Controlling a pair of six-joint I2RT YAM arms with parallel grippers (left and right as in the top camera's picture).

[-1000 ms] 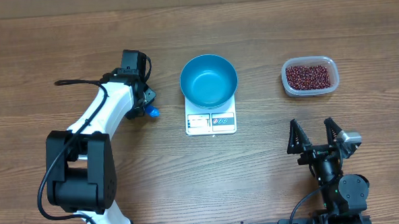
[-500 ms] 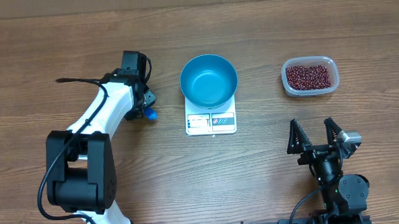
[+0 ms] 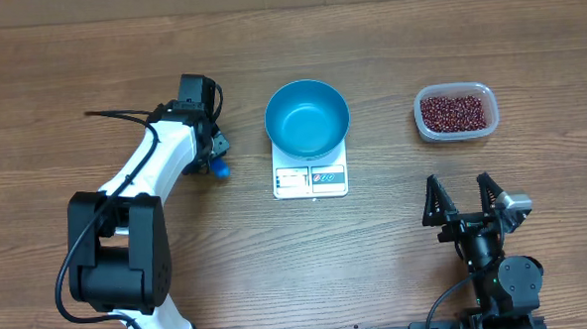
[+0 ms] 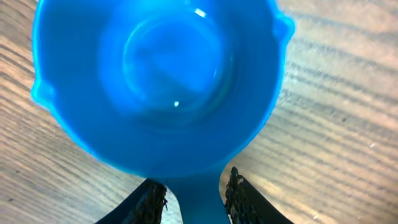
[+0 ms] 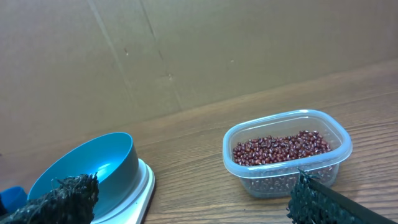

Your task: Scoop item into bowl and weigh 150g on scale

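Note:
The round blue bowl (image 3: 307,117) stands empty on the white scale (image 3: 310,180) at the table's middle. The red-brown beans (image 3: 456,111) lie in a clear plastic tub (image 3: 420,116) at the right. My left gripper (image 3: 214,156) is left of the scale, shut on the handle of a small blue scoop (image 3: 219,169). In the left wrist view the empty scoop (image 4: 161,81) fills the picture over the wood, its handle between my left gripper (image 4: 196,194). My right gripper (image 3: 464,199) stands open near the front right, holding nothing, below the tub.
The right wrist view shows the bowl (image 5: 87,165) on the scale (image 5: 144,180) at the left and the tub of beans (image 5: 280,149) at the right, with a brown cardboard wall behind. Bare wood lies between scale and tub.
The visible tip of the blue scoop has shifted a little left and toward the front under my left gripper. The right arm has not moved.

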